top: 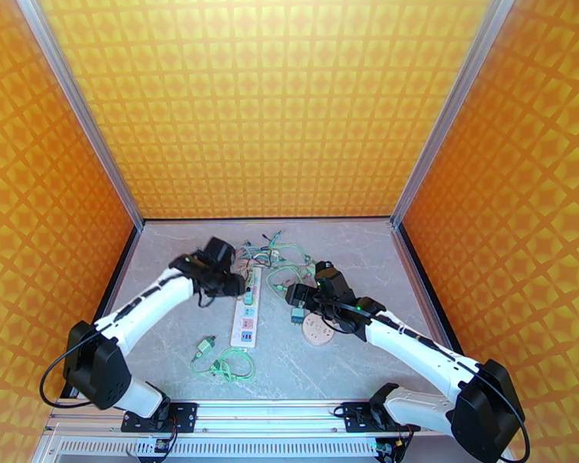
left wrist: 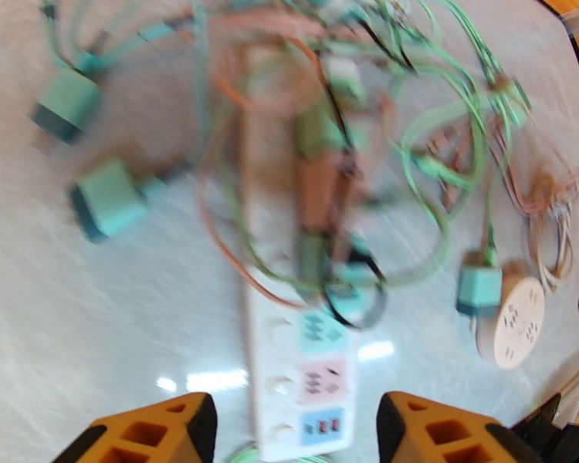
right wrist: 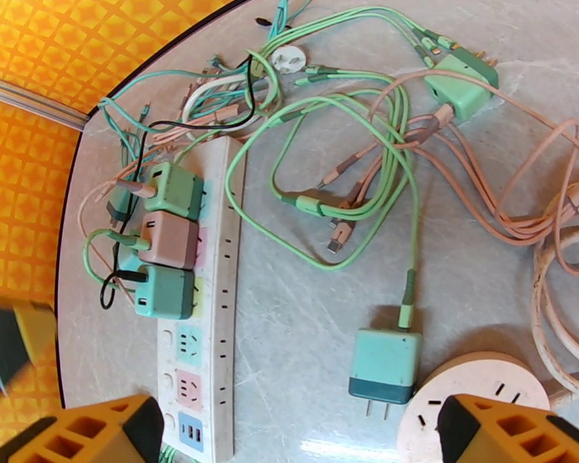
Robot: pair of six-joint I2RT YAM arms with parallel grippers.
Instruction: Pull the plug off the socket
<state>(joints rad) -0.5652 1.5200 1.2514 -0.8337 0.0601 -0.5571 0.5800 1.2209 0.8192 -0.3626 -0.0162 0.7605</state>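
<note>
The left jaws stand partly apart with nothing gripped. Their orange fingers (left wrist: 147,430) frame the near end of the white power strip (left wrist: 301,380). It lies on the worktop (left wrist: 135,318) between and just ahead of them, and seems to touch neither finger. Three empty sockets sit nearest these jaws. Farther ahead the picture is blurred, and the plugged-in adapters merge with a cable tangle (left wrist: 436,148) of green and pink. Ahead and to the left of the left jaws lies a teal adapter (left wrist: 108,196), with a second teal adapter (left wrist: 66,102) beyond it, both off the strip.

The right wrist view shows three plugs seated in a row on the strip, ahead and to the left of the right jaws. The far green plug (right wrist: 174,190) comes first, then the pink plug (right wrist: 166,239), and the near green plug (right wrist: 164,292) is closest.

The right jaws gape wide and hold nothing; the right fingers (right wrist: 96,434) stand at either side. Just ahead between them a loose teal charger (right wrist: 384,364) lies with its prongs toward the jaws. It is just beside a round socket disc (right wrist: 475,387), which lies by the right-hand finger.
</note>
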